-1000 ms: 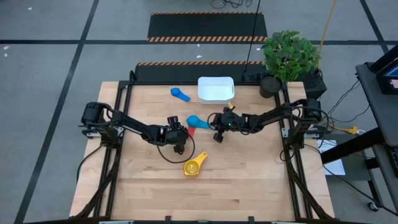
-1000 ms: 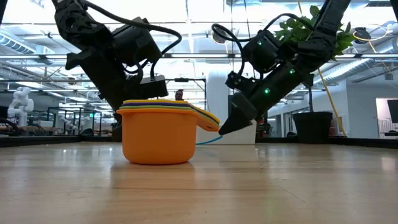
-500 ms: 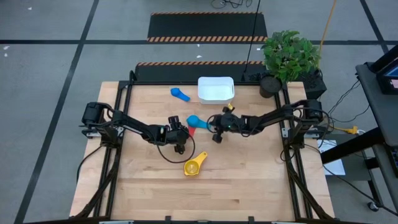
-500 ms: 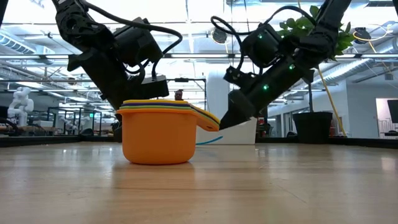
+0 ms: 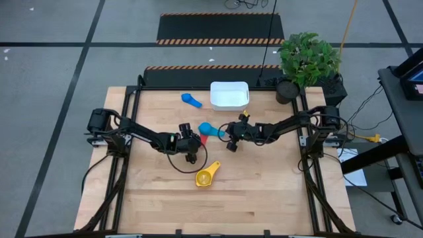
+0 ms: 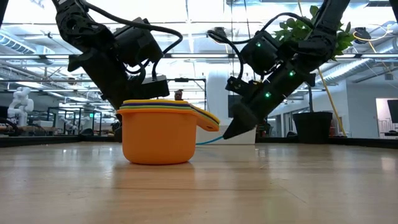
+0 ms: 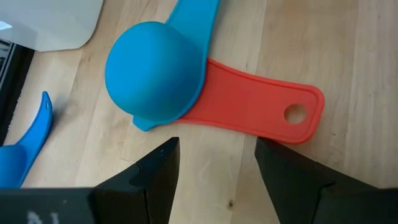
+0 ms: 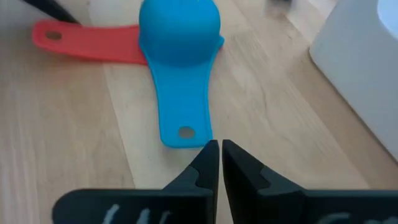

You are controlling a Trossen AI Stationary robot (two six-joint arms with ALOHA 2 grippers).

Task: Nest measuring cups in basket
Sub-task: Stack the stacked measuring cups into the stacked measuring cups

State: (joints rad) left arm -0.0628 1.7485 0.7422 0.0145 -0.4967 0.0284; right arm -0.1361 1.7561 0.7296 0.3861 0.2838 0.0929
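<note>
**Right hand shifts at the blue cup's handle**

My clenched right hand has edged back off the upturned light-blue cup – nothing grasped. Left hand waits released beside the red cup. Basket lies farther back, unfilled.

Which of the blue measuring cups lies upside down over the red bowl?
The light blue cup, dome up between the two grippers, covering the red cup's bowl. The dark blue cup lies alone beside the basket.

Right gripper shifted slightly (fingers together), nothing grasped
</note>
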